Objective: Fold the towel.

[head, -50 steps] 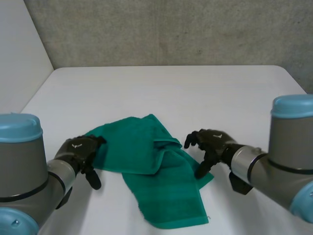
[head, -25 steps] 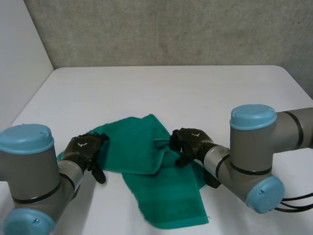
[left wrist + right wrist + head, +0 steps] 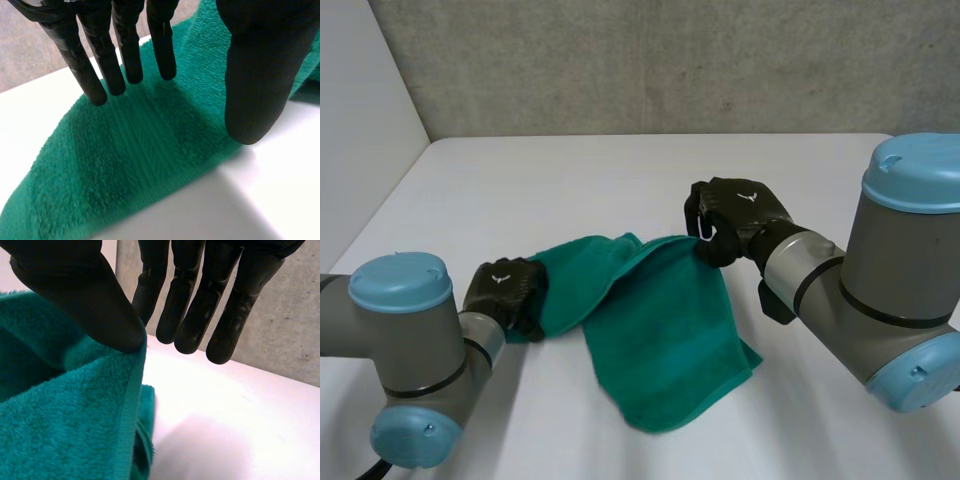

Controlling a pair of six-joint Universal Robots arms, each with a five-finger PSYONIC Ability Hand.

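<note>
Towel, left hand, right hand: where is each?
towel [image 3: 660,350], head view, middle of the green cloth
left hand [image 3: 505,295], head view, back of the hand
right hand [image 3: 740,212], head view, back of the hand

We see a white surface [image 3: 650,175] spreading across the head view, matte and evenly lit. Its far edge runs straight at 12 o'clock, and its corner toward 2 o'clock is rounded. Behind that edge stands a rough grey concrete wall [image 3: 670,60], speckled and unpainted. At 10 o'clock a smooth white panel [image 3: 360,110] meets the concrete in a slanting seam and runs down along the surface's 9 o'clock side. In the right wrist view we find the grey wall rising just beyond the bright white top, which takes a gentle sheen.
</note>
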